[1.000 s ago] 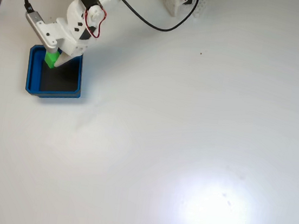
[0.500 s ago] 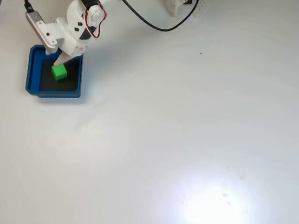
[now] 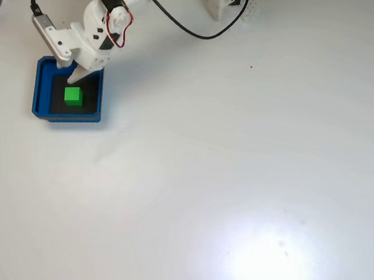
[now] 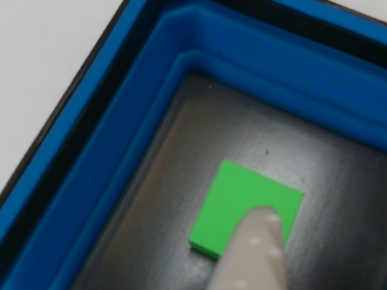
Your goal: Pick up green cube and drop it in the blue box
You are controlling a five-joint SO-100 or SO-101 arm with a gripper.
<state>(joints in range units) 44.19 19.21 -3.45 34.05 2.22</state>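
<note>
White table [image 3: 240,153]: green cube [image 3: 73,95] in blue box [image 3: 43,88], under claw [image 3: 72,75].

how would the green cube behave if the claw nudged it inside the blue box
The cube lies flat on the box's dark floor, so it would likely slide rather than roll or tip. Its crisp edges suggest it is stiff. It looks small next to the box, so probably light, and the walls should stop it.
</note>
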